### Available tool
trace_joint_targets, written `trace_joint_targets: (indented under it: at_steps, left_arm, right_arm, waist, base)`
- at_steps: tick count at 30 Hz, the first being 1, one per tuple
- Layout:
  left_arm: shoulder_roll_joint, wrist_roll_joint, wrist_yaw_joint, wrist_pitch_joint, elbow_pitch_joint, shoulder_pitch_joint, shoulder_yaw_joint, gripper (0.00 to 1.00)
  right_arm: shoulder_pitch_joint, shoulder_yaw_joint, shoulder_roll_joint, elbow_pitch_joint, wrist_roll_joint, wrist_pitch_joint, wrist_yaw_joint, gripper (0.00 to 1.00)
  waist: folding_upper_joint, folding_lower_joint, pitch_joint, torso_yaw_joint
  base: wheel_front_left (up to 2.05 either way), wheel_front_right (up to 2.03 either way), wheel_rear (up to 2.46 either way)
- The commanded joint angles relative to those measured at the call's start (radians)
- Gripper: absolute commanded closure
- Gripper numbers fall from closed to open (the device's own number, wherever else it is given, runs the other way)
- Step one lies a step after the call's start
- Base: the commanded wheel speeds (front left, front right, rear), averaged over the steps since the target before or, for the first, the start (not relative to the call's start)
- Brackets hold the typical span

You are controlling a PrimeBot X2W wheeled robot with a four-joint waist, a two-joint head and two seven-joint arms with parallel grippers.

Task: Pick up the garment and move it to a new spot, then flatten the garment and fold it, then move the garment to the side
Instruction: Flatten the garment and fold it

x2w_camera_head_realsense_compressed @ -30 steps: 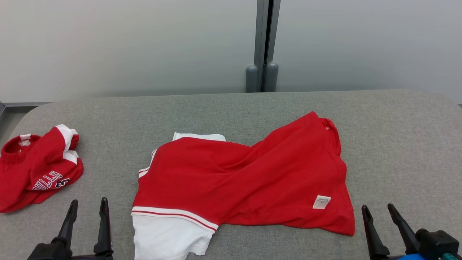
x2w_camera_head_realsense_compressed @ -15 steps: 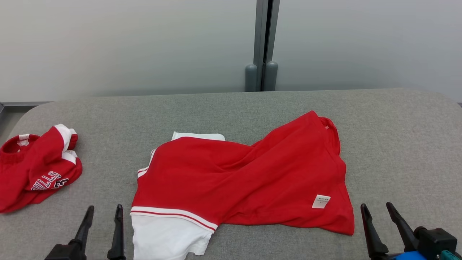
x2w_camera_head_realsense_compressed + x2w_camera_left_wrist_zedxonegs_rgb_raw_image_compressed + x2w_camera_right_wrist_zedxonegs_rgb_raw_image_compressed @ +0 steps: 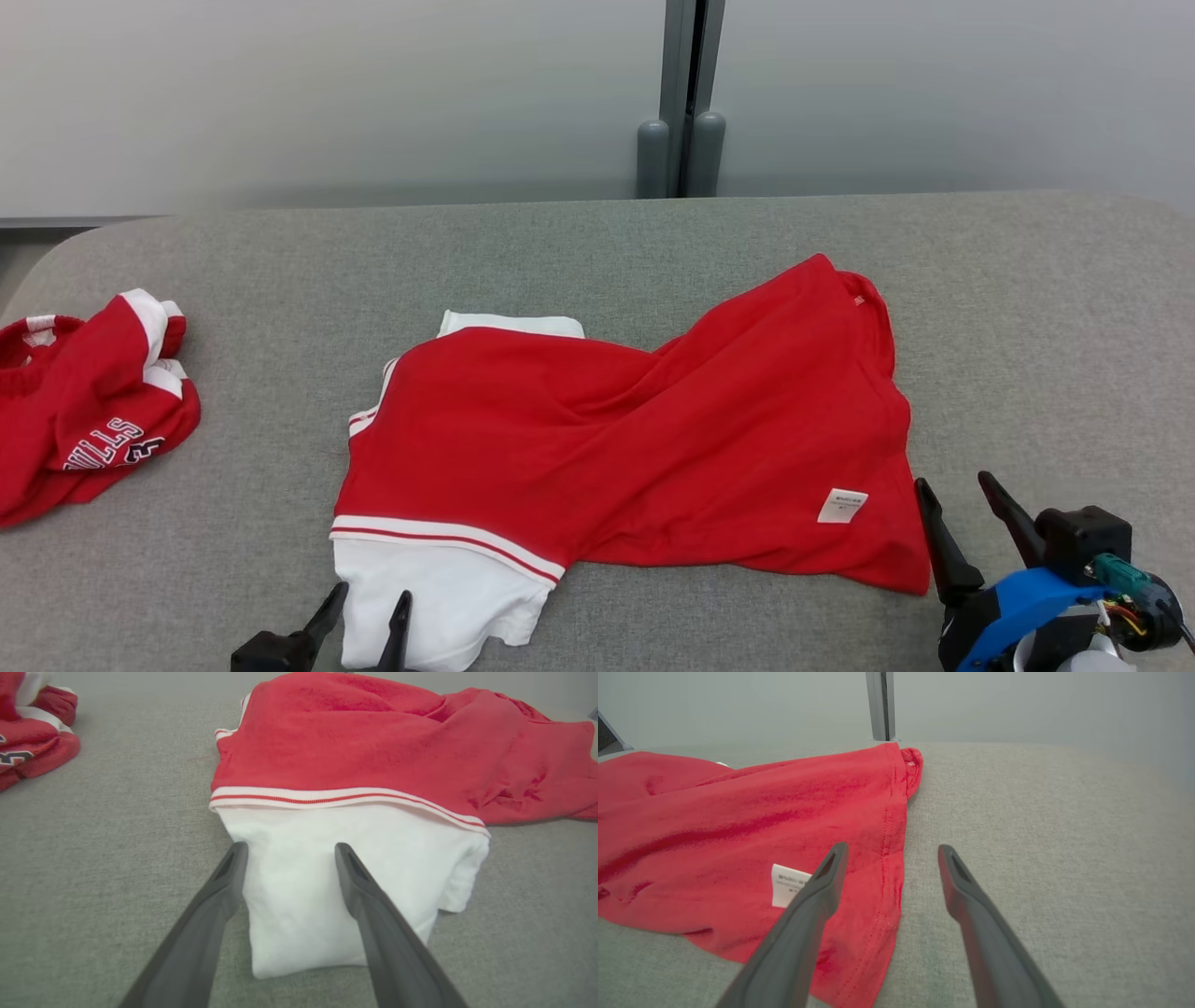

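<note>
Two grippers, both spread wide, and neither had hold of anything. The garment lay in the middle of the grey padded table, its red body rumpled and twisted, with folds running up towards its far right corner. A white sleeve stuck out at the near left, below a white band carrying a thin red stripe.

Down at that sleeve was the left gripper. In the left wrist view its two dark fingers stood well apart over the sleeve's near end, jaws fully parted and gripping nothing. Whether the tips touched the white cloth could not be told.

Over on the other side, the right gripper stood just beside the red hem corner. The right wrist view showed one finger across the red cloth and the other over bare grey table, jaws wide and empty.

Now the writing. A small white care label sat on the red cloth near that right hem. Grey print ran across it in short lines, too small to read in either view.

Well apart, at the table's left edge, lay a second red garment, bunched up, with white trim. White letters outlined in dark showed on it, upright but slanted to the head camera: "ULLS", with part of a numeral beside them and the rest lost in a fold. Behind the table stood a pale wall with a grey post.
</note>
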State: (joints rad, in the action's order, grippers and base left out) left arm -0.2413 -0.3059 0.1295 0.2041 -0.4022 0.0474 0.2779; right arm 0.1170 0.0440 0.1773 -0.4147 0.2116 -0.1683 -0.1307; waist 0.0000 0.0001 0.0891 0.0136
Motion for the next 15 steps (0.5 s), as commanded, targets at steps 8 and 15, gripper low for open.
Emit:
trace_joint_targets:
  at_steps: [8,15]
  left_arm:
    - [-0.006,-0.081,0.001,0.016,-0.079,-0.04,0.075,0.0]
    - [0.002,-0.128,0.001,0.031,-0.14,-0.075,0.138,0.0]
  right_arm:
    - [0.084,0.037,0.013,-0.197,0.023,-0.01,0.0,0.0]
    - [0.135,0.078,0.0,-0.343,0.05,-0.019,0.0,0.0]
  waist:
    - [0.0,-0.0001,0.034,0.019]
    - [0.0,-0.0001,0.039,0.024]
  base:
    - [0.0,0.0,0.0]
    - [0.0,0.0,0.0]
